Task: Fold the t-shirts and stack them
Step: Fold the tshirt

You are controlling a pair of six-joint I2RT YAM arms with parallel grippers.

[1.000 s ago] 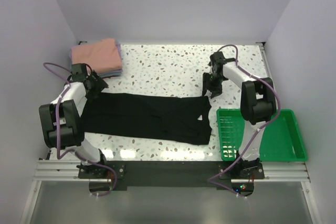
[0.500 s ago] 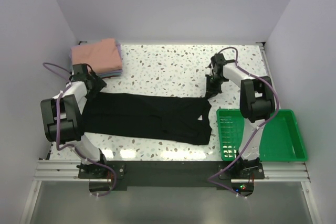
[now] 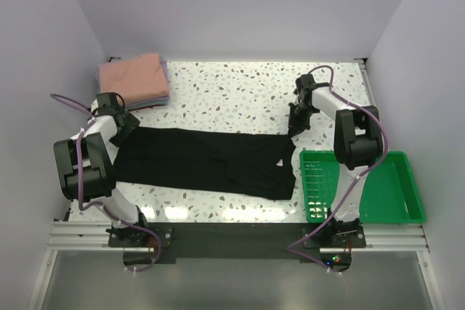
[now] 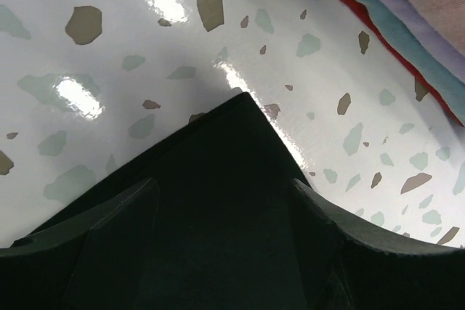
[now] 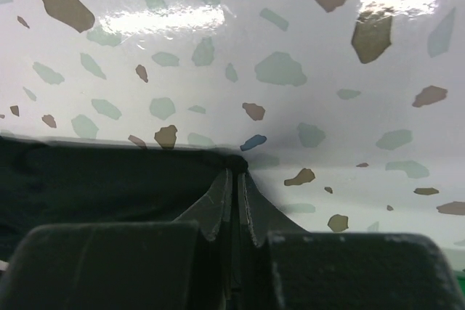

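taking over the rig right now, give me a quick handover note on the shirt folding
Left gripper: open, one finger either side of the black t-shirt at its far left corner.
Right gripper: shut on that shirt's far right corner.
The black t-shirt lies spread flat across the table. The folded stack, salmon-pink on top, sits at the far left.
Done: the stacked shirts are folded.
Left: close the left gripper, fold the black shirt, add it to the stack.

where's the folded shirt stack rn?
Top external view: the folded stack sits in the far-left corner of the table, salmon-pink shirt on top, just beyond the left end of the black t-shirt.
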